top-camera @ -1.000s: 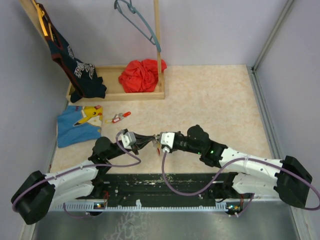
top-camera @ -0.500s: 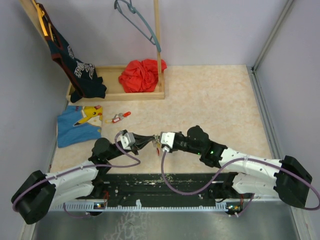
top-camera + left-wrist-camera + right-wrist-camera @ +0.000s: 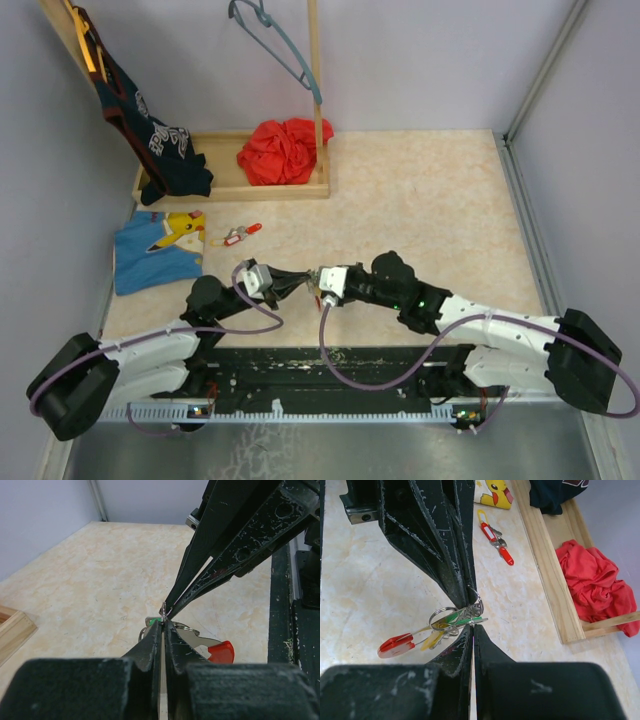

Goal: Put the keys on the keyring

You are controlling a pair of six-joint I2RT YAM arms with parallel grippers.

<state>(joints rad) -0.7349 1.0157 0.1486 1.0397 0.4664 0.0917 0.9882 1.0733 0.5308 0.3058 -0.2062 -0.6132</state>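
My left gripper (image 3: 303,284) and right gripper (image 3: 314,287) meet tip to tip well above the table's near middle. Both are shut on one bunch of keys (image 3: 445,619) on metal split rings. The bunch has a green tag (image 3: 462,621), a yellow tag (image 3: 432,640) and a red tag (image 3: 395,646). In the left wrist view my left gripper (image 3: 164,623) pinches it from below, with the red tag (image 3: 221,651) hanging to the right. My right gripper (image 3: 473,626) pinches the bunch's near end. The keyring (image 3: 240,234), a yellow loop on grey metal links with a red tag, lies apart on the table; it also shows in the right wrist view (image 3: 492,535).
A blue cloth with a yellow cartoon print (image 3: 158,250) lies at the left. A wooden tray (image 3: 232,190) at the back holds red cloth (image 3: 283,150) and dark clothing (image 3: 160,145). A hanger (image 3: 275,40) hangs from a wooden post. Walls stand close on the left and right.
The right wrist has shifted very slightly down. The right gripper has closed on the bunch; the left grip is unchanged.
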